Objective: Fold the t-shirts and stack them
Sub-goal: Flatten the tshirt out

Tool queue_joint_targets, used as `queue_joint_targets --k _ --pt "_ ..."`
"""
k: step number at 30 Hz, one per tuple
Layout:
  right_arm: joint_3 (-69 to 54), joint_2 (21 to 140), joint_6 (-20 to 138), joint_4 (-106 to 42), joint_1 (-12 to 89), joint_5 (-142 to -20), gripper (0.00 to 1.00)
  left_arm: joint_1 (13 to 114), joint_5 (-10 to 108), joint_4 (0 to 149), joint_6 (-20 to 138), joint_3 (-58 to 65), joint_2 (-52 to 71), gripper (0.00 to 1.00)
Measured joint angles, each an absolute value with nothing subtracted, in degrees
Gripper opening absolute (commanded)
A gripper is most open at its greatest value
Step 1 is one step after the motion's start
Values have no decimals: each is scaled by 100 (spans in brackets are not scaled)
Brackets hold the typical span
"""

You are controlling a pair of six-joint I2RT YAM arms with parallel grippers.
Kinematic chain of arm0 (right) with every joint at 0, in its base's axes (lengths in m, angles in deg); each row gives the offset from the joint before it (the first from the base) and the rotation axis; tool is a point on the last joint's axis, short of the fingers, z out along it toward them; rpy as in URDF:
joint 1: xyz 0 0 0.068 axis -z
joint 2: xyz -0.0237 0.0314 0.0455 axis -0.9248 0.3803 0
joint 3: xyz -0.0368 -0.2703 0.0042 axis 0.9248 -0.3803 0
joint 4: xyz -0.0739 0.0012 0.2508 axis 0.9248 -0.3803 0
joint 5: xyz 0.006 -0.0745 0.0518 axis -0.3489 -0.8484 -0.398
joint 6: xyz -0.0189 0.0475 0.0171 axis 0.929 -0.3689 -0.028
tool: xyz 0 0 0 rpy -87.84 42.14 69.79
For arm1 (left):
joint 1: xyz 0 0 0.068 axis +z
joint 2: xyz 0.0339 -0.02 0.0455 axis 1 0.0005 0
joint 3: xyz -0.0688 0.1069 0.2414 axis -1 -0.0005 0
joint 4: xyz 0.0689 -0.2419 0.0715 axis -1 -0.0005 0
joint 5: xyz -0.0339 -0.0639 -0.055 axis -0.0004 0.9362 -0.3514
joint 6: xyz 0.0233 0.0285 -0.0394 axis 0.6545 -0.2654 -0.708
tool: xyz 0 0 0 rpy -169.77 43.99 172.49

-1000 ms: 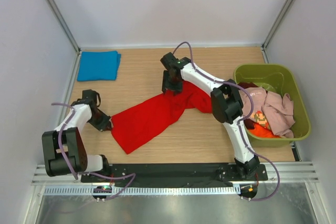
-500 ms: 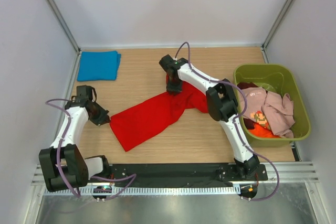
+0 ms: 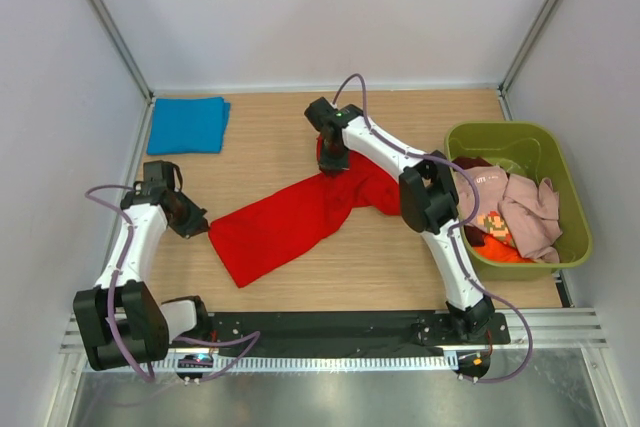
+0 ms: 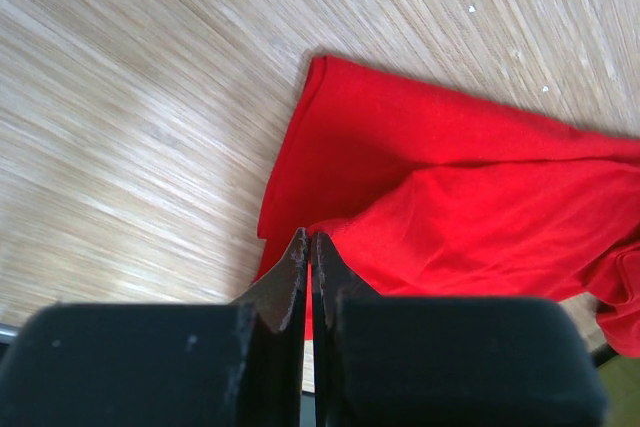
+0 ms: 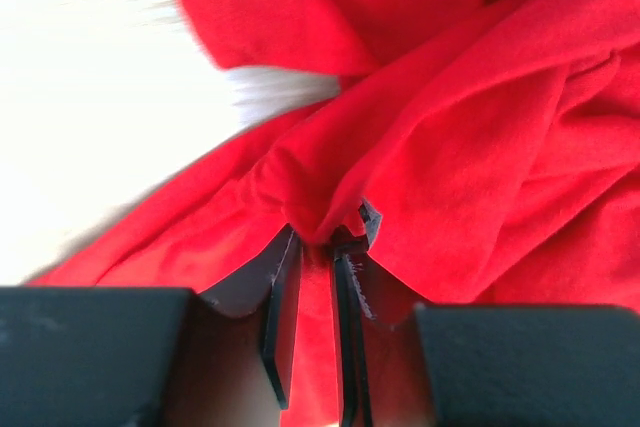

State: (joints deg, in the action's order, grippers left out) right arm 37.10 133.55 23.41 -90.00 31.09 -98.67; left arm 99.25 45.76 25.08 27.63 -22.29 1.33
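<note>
A bright red t-shirt (image 3: 290,217) lies stretched across the middle of the table, crumpled at its far right end. My left gripper (image 3: 203,229) is shut on the shirt's left edge (image 4: 330,162) low over the wood. My right gripper (image 3: 334,159) is closing on a bunched fold of the red shirt (image 5: 420,137) at its far end. A folded blue t-shirt (image 3: 188,124) lies at the far left corner. Pale pink (image 3: 530,212), orange (image 3: 502,250) and pixel-print (image 3: 490,224) shirts lie in the bin.
An olive-green plastic bin (image 3: 515,137) stands at the right side of the table. Pale walls with metal posts close in the table on three sides. The right arm's links reach over the shirt's right end.
My left gripper has drawn the shirt's left edge a little up and away from the near edge. My right gripper has shifted slightly with the bunched cloth and is still closing.
</note>
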Motion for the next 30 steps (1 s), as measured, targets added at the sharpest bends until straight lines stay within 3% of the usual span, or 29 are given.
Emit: queue_joint_targets --k 3,4,6,11,13,19,24,27,30 --pt "3710 13217 2395 -8978 3105 -9742 18 9925 4626 2506 2765 -2229 133 0" --pt "3708 13199 2422 -8965 3105 -9692 8 9925 4643 2508 2765 -2229 131 0" --pt "3702 13184 2494 -8928 3105 -9615 1 9925 4663 2506 2763 -2229 129 0" --pt "3691 13180 2529 -8900 3105 -9532 6 9925 4698 2484 2763 -2227 61 0" --pt "3686 13169 2562 -8895 3107 -9517 1 9925 4698 2456 2763 -2227 -2 0" --pt "3636 12896 2629 -8983 3223 -9355 1 9925 4689 2288 2778 -2078 -125 0" --pt "3634 12181 2680 -8957 3607 -8888 8 9925 4499 2071 2874 -1521 -123 0" --pt "3538 11562 2651 -8707 4073 -8291 1 9925 4361 2006 2918 -981 -101 0" --pt "3452 11055 2564 -8519 4532 -7738 1 9925 4322 2028 2931 -463 -57 0"
